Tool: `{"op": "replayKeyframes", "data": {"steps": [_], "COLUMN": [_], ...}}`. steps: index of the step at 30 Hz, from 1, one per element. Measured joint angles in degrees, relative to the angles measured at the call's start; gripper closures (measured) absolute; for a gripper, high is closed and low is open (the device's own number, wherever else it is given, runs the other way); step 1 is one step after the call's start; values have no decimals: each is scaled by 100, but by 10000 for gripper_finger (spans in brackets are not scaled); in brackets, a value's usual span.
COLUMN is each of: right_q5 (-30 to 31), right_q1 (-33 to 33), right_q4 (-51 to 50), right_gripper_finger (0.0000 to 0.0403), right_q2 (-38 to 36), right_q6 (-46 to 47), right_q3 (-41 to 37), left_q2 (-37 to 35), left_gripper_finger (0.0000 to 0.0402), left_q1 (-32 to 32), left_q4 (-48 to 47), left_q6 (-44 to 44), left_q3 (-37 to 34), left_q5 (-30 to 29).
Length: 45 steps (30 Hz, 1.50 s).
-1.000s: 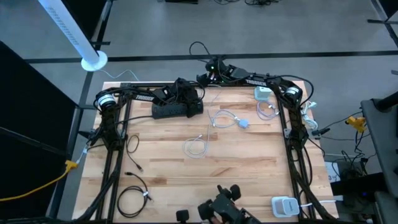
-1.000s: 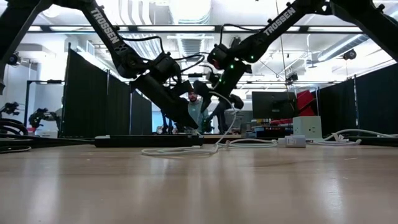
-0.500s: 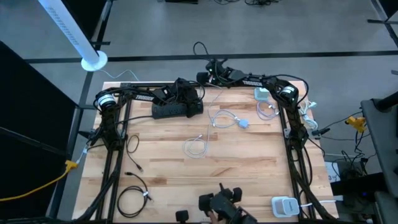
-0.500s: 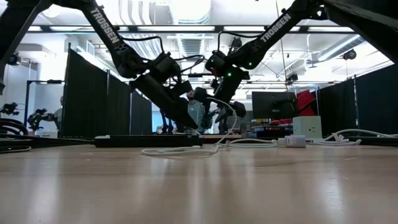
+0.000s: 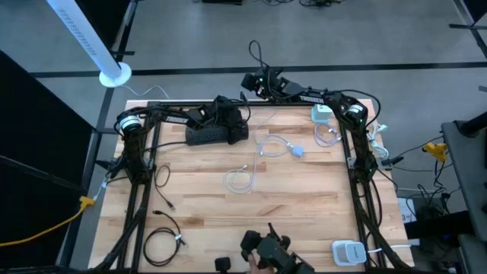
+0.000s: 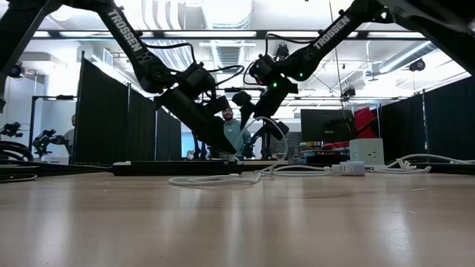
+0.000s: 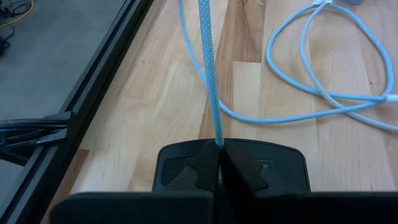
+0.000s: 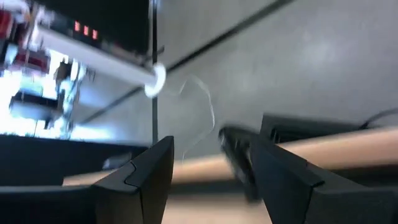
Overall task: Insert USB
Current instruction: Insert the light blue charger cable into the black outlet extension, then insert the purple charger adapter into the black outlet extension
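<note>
A black power strip [image 5: 207,135] lies at the table's far left; in the left wrist view its end [image 7: 280,165] shows just under my fingers. My left gripper [image 5: 242,125] slants down over that end, shut on a light-blue braided cable [image 7: 208,68]. The rest of the cable lies in loops [image 5: 270,143] on the wood, ending at a small pale adapter [image 5: 298,152]. My right gripper [image 5: 255,82] hangs above and just beyond the table's far edge, open [image 8: 211,180], with nothing between its fingers. My left gripper pinches the braided cable [image 7: 216,138] between its two shut fingers, right above the power strip's end. The fingers come slanting down from the table's left. The cable runs straight on ahead of the fingertips. What lies between the fingers is the cable.
A white charger block [image 5: 321,114] sits at the far right, another white box [image 5: 348,251] at the near right. Black cables [image 5: 163,240] lie near the left. A person's hand holds a dark device at the near edge. A person [image 6: 234,127] shows beyond the table.
My right gripper has rolled about the line it points along, staying open above the far edge. My left gripper has kept still, shut on the cable.
</note>
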Motion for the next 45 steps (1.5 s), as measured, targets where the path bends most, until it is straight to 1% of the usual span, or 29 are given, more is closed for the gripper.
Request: {"op": "replayKeyframes", "data": {"steps": [2,5,9,13,16,18,20,24,27,30,33,37,39,42,45], "right_q5": [51,-30,-29,-145,-206,-338,-517,-774,-857,-1251,-1810,-2559,-2807,-2861,-2884], "right_q1": [16,37,10,13,24,16,3,-24,-13,-14,-17,-12,20,112,283], "right_q4": [148,355,286,329,285,299,297,156,81,98,-65,-476,-795,-1447,-2125], "right_gripper_finger": [208,208,208,208,208,208,208,208,208,208,208,208,208,208,208], "right_q2": [25,5,-122,-489,-733,-887,-1037,-1330,-1542,-1745,-1824,-1836,-1840,-1840,-1894], "right_q6": [40,-294,-1340,-2364,-3059,-3423,-3667,-4152,-4800,-5252,-5555,-5797,-5831,-5979,-6312], "right_q3": [-17,-16,-19,-19,-18,-21,-21,-21,-23,-21,-21,-21,-21,-24,-25], "left_q2": [0,0,0,-4,-4,-2,-2,17,-47,-138,-301,-645,-903,-1430,-2047], "left_gripper_finger": [402,402,402,401,390,375,350,286,238,200,172,151,147,151,168], "left_q1": [0,0,0,0,0,0,0,2,2,0,0,0,0,0,2], "left_q4": [-2,2,2,2,-32,-39,-46,-188,-303,-402,-652,-1236,-1651,-2071,-2337], "left_q6": [-2,7,24,30,10,-19,-48,-132,-109,-82,-70,-74,-89,-141,-154], "left_q3": [-2,-4,-4,-4,-4,-4,-4,-37,-22,-28,-1,91,130,173,144], "left_q5": [2,-9,-20,-20,-41,-40,-40,-28,-70,-68,-63,-61,-63,-62,-32]}}
